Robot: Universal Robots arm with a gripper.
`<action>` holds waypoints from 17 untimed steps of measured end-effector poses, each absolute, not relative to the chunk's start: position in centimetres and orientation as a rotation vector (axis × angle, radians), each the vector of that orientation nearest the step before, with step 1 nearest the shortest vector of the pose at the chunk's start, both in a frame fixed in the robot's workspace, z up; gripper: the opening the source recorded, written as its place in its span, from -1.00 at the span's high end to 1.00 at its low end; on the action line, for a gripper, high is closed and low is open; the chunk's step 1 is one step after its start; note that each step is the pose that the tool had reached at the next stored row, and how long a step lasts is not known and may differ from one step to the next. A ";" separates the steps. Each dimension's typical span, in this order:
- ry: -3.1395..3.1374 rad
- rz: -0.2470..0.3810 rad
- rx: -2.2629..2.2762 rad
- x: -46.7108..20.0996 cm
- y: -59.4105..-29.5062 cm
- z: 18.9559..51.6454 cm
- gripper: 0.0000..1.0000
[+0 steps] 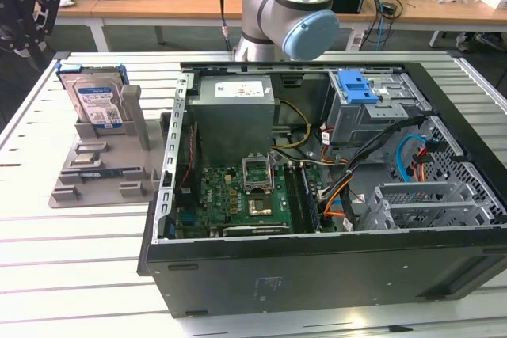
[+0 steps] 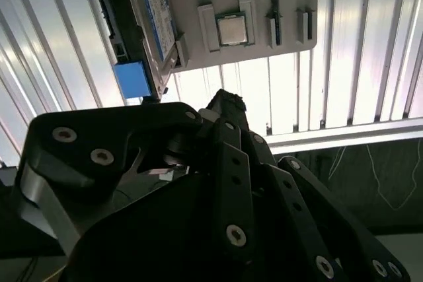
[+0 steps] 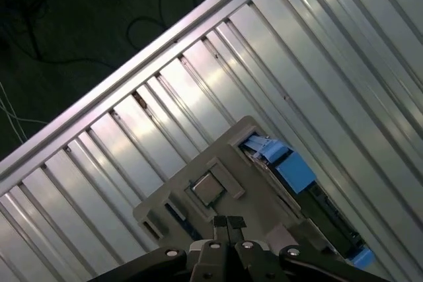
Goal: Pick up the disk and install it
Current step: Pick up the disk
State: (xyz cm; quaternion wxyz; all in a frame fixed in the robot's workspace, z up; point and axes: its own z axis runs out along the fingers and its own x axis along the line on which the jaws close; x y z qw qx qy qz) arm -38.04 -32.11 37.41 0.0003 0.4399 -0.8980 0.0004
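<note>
**Pick-up step: nothing gripped yet**

The pick-up step is judged to be in hand. The disk [image 1: 97, 99] is seen standing upright in a grey holder [image 1: 103, 172] on the counter [image 1: 71, 251], at the upper left of the exterior view, beside the open computer case [image 1: 317, 275]. The hand [image 3: 228, 224] is held above the holder, apart from the disk, with its fingertips pressed together and nothing pinched. For a grasp, spread fingers lined up with the disk's upper edge are judged to be needed.

no writing can be made out: the white-and-blue label [image 1: 98, 107] on the disk [image 1: 93, 89], the white sticker [image 1: 238, 90] on the power supply [image 1: 234, 120] and the small mark [image 1: 269, 282] on the computer case [image 1: 380, 268] are too small to read
</note>
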 end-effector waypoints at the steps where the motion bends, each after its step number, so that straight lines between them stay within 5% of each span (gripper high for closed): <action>1: -2.815 0.003 1.387 -38.0 -32.1 37.4 0.79; 17: -2.577 0.016 1.786 -38.0 -32.1 37.4 0.79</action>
